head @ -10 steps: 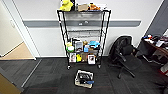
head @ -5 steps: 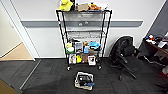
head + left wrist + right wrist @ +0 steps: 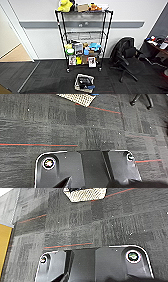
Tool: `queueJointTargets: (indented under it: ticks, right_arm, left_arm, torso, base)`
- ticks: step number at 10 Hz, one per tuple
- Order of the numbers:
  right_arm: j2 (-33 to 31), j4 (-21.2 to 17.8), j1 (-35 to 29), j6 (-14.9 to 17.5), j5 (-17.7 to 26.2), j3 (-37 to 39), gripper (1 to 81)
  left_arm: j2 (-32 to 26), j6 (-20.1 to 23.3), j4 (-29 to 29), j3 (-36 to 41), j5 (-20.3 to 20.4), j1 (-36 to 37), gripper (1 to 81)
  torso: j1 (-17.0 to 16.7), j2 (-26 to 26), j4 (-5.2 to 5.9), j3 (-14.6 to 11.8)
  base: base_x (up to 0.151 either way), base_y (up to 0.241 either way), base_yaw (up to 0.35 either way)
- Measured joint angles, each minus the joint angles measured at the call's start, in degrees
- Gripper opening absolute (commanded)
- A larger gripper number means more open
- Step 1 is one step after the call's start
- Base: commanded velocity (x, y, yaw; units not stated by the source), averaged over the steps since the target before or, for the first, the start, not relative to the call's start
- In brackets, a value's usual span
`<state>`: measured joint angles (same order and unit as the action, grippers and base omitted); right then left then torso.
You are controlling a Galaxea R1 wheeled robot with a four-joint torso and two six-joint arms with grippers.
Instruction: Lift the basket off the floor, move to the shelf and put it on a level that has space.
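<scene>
Basket (image 3: pixel 84 83) sits on dark carpet floor (image 3: pixel 50 75), just in front of the shelf (image 3: pixel 83 37); second level (image 3: pixel 83 35) looks bare. We can't tell either pincer's state; office chair (image 3: pixel 126 56) beside shelf.

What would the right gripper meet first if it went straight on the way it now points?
Probably bare carpet. The right wrist view looks down at the floor, with the basket lying further ahead. Depth is unclear, so the gripper may reach the basket's near edge instead.
</scene>
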<state>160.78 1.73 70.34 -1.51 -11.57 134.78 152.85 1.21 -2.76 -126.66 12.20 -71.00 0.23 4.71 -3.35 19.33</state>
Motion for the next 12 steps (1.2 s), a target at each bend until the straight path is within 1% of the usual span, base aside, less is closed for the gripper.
queueJointTargets:
  ticks: [1,2,9,12]
  right_arm:
    - [0.02,-0.02,-0.15,0.00,-0.06,0.12,81.1]
    - [0.00,-0.02,-0.17,0.00,-0.22,0.37,81.1]
    - [0.20,-0.05,-0.02,0.00,-0.37,0.59,81.1]
    - [0.22,-0.05,1.10,0.00,-0.41,0.65,81.1]
  left_arm:
    - [0.02,0.00,0.00,0.00,2.21,0.02,81.1]
    - [0.13,0.00,0.00,0.00,3.25,0.09,81.1]
    - [0.33,0.00,0.00,0.00,3.32,-0.13,81.1]
    - [0.35,0.00,0.00,0.15,3.28,-0.35,81.1]
  torso:
    - [0.02,-0.02,0.00,0.00]
    - [0.02,-0.02,0.00,0.00]
    - [0.04,-0.02,0.00,0.00]
    - [0.02,-0.02,0.00,0.00]
  base:
    - [0.122,0.000,0.000]
    - [0.122,0.000,0.000]
    - [0.122,0.000,0.000]
    - [0.122,0.000,0.000]
